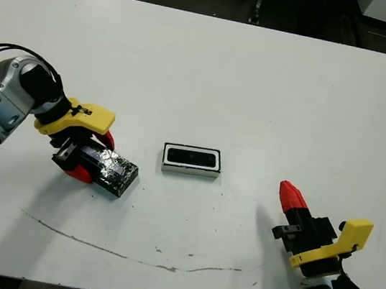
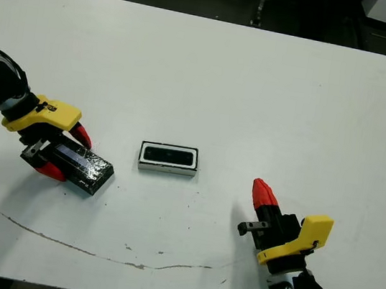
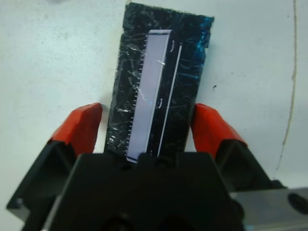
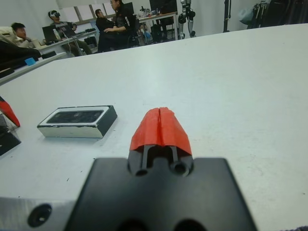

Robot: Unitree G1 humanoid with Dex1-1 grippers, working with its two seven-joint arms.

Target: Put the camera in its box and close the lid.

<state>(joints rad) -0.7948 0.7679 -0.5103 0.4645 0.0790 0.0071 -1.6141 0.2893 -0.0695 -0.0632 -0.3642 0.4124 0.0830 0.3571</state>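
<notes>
Presently, white counter [image 1: 261, 75] carries three task items. Box [image 1: 191, 162] sits near centre, long axis running left-right, flat on the surface. Camera [image 1: 191, 158] lies inside it, dark glossy face up, white tray rim visible all round. Box is uncovered.

Lid [image 1: 111, 171] lies on the counter left of the box, apart from it, skewed so its far-left end points toward the left arm. Top is black, glossy, speckled; pale strip runs lengthwise, clear in left wrist view [image 3: 151, 91].

Left end effector [image 1: 89, 156]: fingers spread, one red tip [image 3: 82, 127] either side of the lid's near-arm end. Lid sits between the tips; in the wrist view a sliver of counter shows only between the left tip and the lid edge, so contact on that side not confirmed. Lid appears to rest on the counter, not lifted. Yellow bracket on the wrist sits just above.

Right end effector [image 1: 291, 196]: at near-right of the counter, well apart from box and lid. Red tips pressed together into one point, nothing between them, per right wrist view [image 4: 160, 127]. Tip points toward the far-left, past the box.

Misc: thin dark scuff line [image 1: 126, 254] crosses the near part of the counter. People [image 4: 113, 21] seated at desks beyond the far edge, seen in right wrist view only.
</notes>
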